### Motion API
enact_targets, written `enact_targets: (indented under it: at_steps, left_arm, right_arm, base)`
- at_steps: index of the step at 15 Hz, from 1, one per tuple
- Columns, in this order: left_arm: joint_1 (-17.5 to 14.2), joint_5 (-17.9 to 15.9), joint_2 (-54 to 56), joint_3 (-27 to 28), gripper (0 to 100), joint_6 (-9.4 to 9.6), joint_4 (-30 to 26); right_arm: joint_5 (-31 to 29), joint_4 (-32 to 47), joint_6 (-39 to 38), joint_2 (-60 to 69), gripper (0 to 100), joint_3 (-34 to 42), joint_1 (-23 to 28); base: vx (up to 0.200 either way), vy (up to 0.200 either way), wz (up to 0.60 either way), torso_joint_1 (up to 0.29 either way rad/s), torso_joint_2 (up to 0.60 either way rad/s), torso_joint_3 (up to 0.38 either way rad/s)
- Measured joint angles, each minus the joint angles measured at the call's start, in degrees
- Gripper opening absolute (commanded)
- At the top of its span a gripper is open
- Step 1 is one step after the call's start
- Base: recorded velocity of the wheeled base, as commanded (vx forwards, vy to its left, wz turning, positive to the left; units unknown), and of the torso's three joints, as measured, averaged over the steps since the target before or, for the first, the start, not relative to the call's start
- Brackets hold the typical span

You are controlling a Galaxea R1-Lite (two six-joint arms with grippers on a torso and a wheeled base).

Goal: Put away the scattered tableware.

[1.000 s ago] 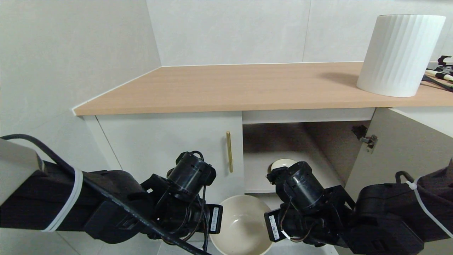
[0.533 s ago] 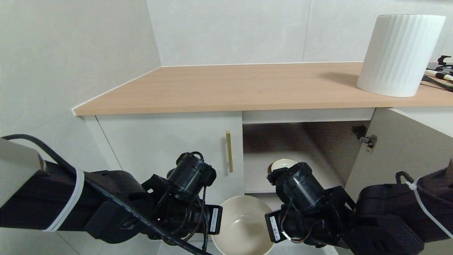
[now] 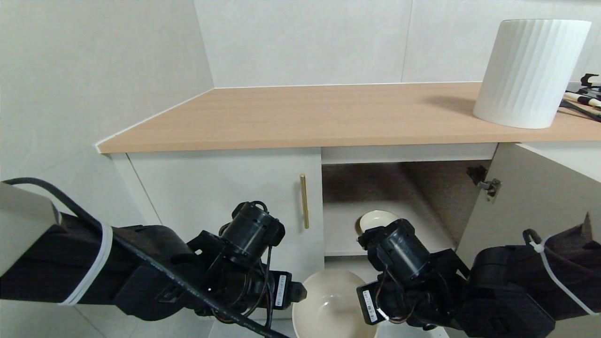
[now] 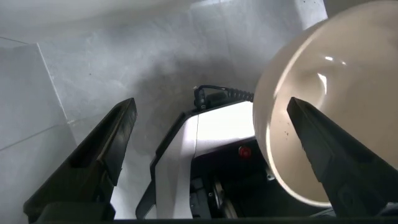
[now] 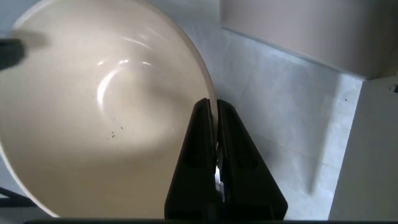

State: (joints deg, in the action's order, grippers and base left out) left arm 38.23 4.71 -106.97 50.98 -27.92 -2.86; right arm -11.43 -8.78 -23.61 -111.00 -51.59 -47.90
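left gripper (image 4: 214, 155) is hanging open and empty before the cabinet (image 3: 338, 230) | bowl (image 3: 331, 305) is hanging low before the cabinet | right gripper (image 5: 215, 124) is pinching its rim | thin pinch could be slipping, or bowl bumping the small dish (image 3: 375, 218) inside the cabinet

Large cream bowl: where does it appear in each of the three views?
Head view: bowl low in the middle, between the left hand and right hand.
Left wrist view: bowl beside one finger of the open left hand.
Right wrist view: bowl, rim pinched by the right hand.
Shared landmark: pale floor tiles under the bowl.
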Motion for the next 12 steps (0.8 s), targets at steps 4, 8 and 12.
enact_targets:
  at_steps: [4, 8, 12]
  left_arm:
    - [0.0, -0.09, 0.0, 0.04, 100, -0.05, 0.07]
    - [0.0, -0.15, 0.26, 0.09, 100, -0.07, 0.11]
    - [0.0, 0.54, 0.37, 0.09, 100, -0.09, 0.2]
  right_arm:
    - [-1.15, -0.04, 1.04, -2.84, 0, -0.11, 4.11]
    - [-2.0, -0.24, 0.63, -8.05, 0, -3.08, 11.39]
    - [-2.06, -2.11, -3.21, -12.52, 0, -8.22, 17.8]
  base:
    - [0.0, 0.0, 0.0, 0.0, 0.0, 0.0]
    - [0.0, 0.0, 0.0, 0.0, 0.0, 0.0]
    - [0.0, 0.0, 0.0, 0.0, 0.0, 0.0]
